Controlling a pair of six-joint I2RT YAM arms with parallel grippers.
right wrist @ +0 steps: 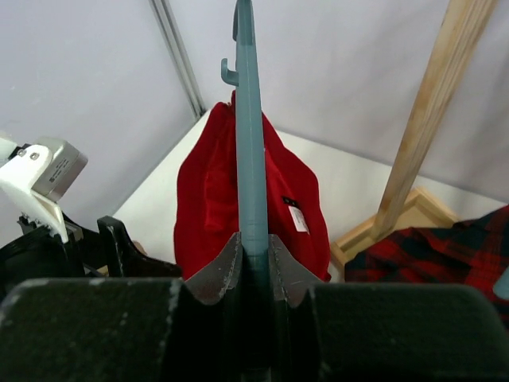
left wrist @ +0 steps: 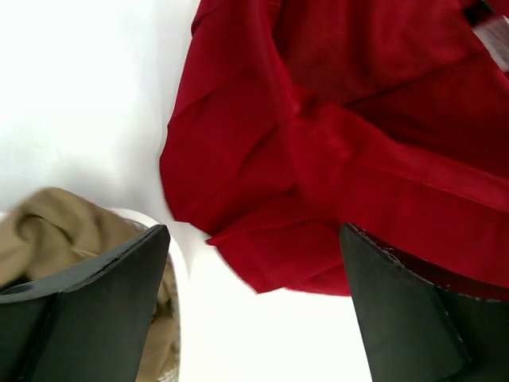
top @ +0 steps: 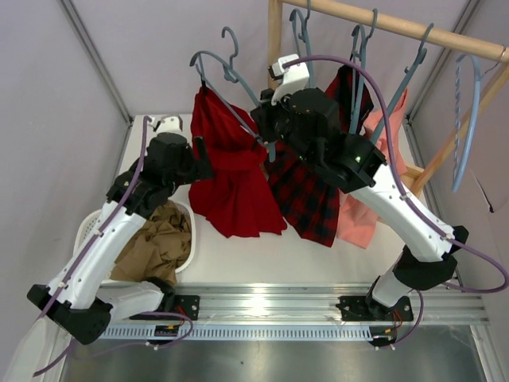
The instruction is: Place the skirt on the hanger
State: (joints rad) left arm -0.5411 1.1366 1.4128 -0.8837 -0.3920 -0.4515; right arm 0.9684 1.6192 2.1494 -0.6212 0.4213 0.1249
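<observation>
Sitting nearest, the basket (top: pixel 86 231) holds a tan garment (top: pixel 155 243). Above it the left gripper (left wrist: pixel 250 239) gapes beside the skirt (top: pixel 231 175), draped on the hanger (right wrist: pixel 248 159) that the right gripper (right wrist: pixel 254 255) clamps; plaid garment (top: pixel 306 199) and wooden rail (top: pixel 398 28) crowd behind.

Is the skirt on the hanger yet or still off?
On: the skirt drapes down both sides of the hanger, which the right gripper clamps.

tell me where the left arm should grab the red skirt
Probably the loose left side edge of the skirt, coming from the robot's left. It hangs free off the hanger, which the right gripper clamps, and the left gripper, fingers open, faces that edge.
</observation>
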